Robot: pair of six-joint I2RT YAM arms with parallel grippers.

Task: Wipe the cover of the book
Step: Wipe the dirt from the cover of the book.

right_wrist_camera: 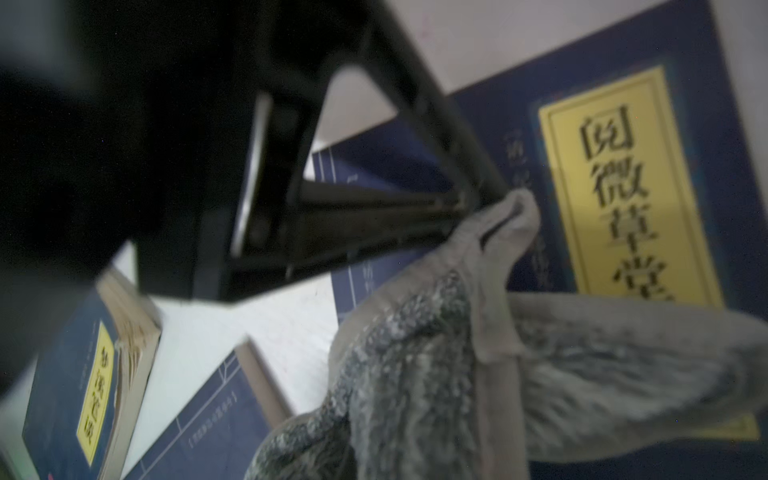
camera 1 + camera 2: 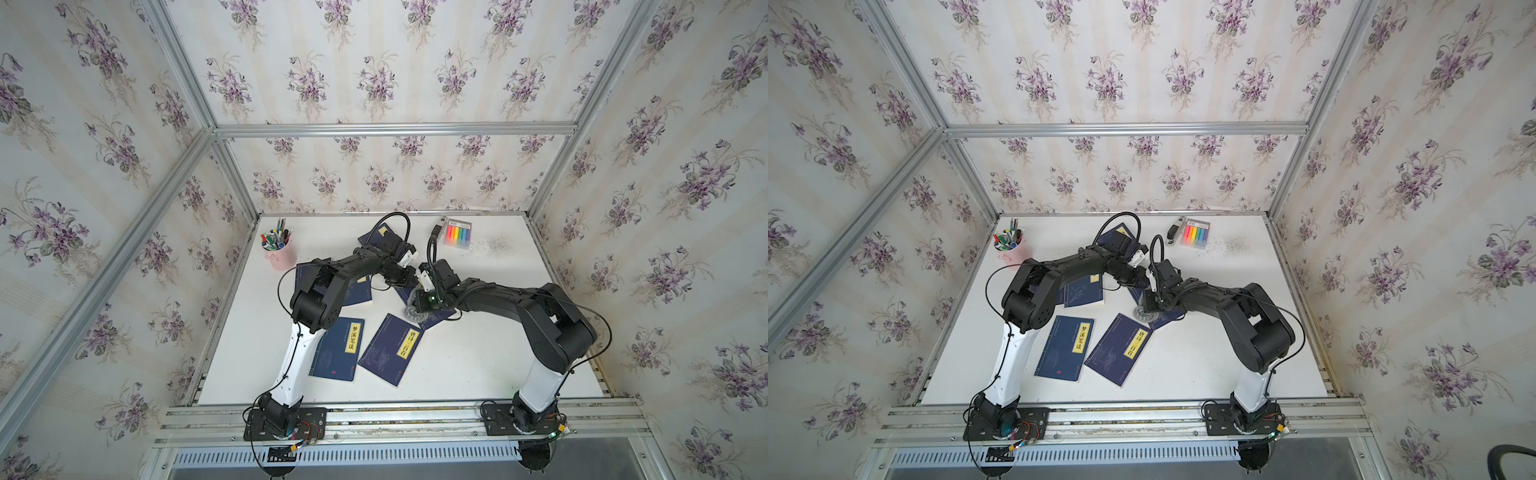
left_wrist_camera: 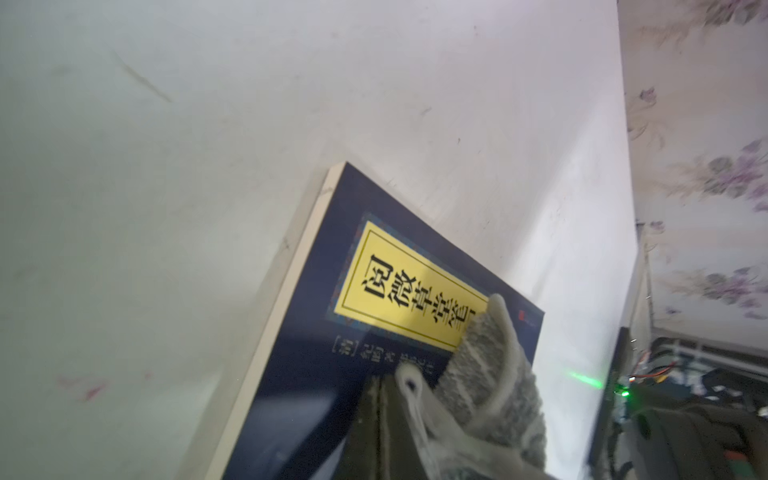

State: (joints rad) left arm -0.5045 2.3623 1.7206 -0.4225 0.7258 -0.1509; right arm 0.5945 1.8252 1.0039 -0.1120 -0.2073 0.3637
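Right wrist view is soft, and the cloth [image 1: 415, 353] bunches over the right pincer [image 2: 417, 306], hiding its fingers; closed, gripping the cloth. Cloth edge overlaps the book's [image 1: 698, 124] yellow title label [image 3: 399, 291]. Left pincer [image 3: 380, 390] blocks part of that frame: shut, holding the cloth, tips down at the cover, contact unclear. In both top views the book sits mid worktop [image 2: 478, 353], mostly hidden under the wrists. Both arms elbow-up, forearms angled inward, wrists nearly meeting.
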